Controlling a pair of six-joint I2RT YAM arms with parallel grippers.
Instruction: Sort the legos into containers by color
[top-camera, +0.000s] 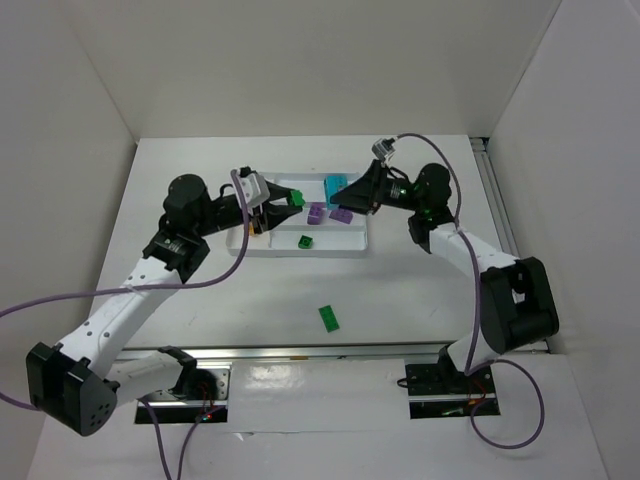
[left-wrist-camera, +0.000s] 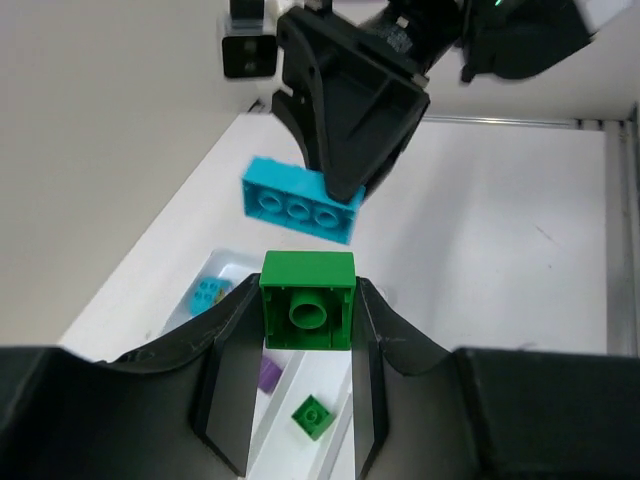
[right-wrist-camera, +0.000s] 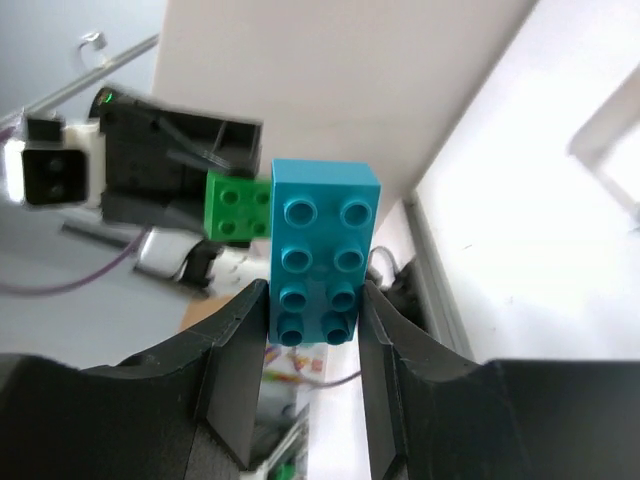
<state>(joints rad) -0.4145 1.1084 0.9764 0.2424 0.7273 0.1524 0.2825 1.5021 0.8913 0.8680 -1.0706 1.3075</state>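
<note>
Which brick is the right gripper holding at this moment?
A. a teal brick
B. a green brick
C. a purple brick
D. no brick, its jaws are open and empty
A: in the right wrist view the teal brick sits clamped between the fingers of the right gripper, while the green brick is in the left gripper.

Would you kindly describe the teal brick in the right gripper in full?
The teal brick is glossy plastic, two studs wide and four long. The right gripper is shut on its long sides near one end, holding it in the air near the white tray, apart from the green brick in the left gripper.
</note>
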